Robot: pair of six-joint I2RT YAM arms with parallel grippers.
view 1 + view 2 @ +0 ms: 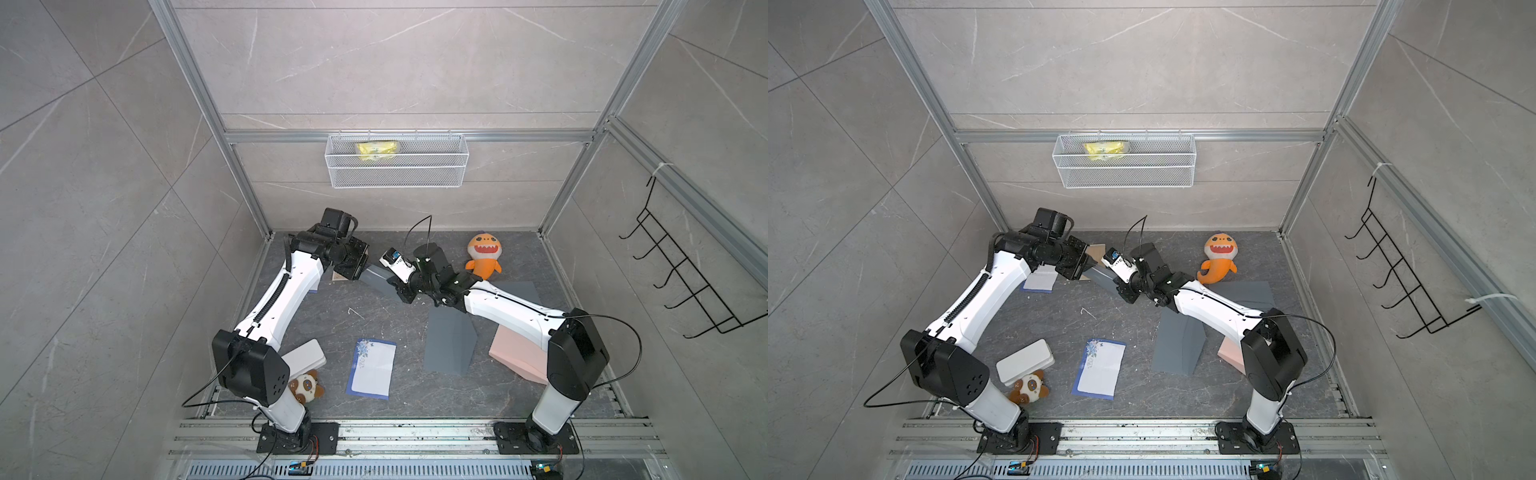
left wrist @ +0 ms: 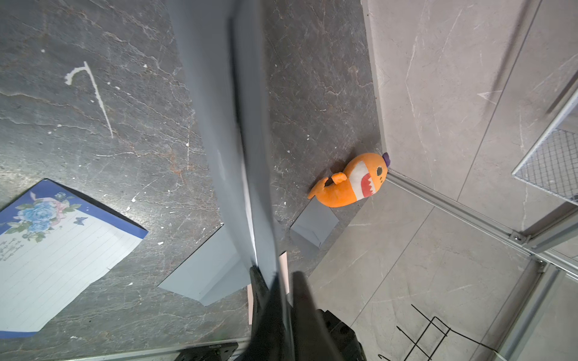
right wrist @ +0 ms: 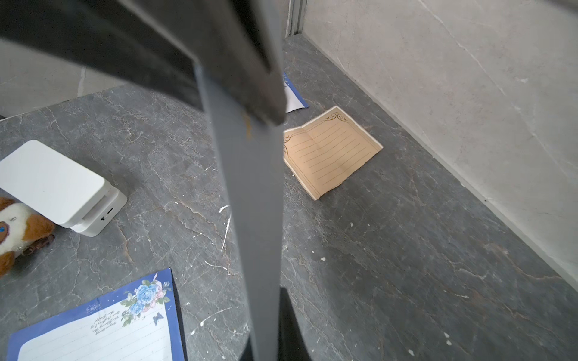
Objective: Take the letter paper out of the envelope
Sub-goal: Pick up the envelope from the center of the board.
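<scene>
Currently the slate-grey paper envelope (image 1: pixel 379 277) is held clear of the dark stone-patterned table (image 1: pixel 365 320), spanning the gap between the two arms at the far middle of the workspace; a white strip of the letter paper shows between its grey faces; the right claw (image 3: pixel 266 337) is closed on one end of the envelope, with a finger on each face; the left claw (image 2: pixel 276 275) stands at the opposite end with its jaws narrowly parted, the envelope lying against one finger (image 2: pixel 261 300) and a slim gap showing before the other; a tan lined sheet with scrolled corners (image 3: pixel 328 150) lies on the table near the back wall; a blue-bordered lined sheet with a floral corner (image 1: pixel 372 368) lies flat at the front middle, well apart from the envelope; a second grey envelope (image 1: pixel 451 345) and a pink envelope (image 1: pixel 513 355) lie beneath the right arm; an orange shark plush (image 1: pixel 482 255) rests at the far right; a white rectangular box (image 1: pixel 305 355) touches a brown-and-white plush toy (image 1: pixel 306 386) beside the left arm's base.
</scene>
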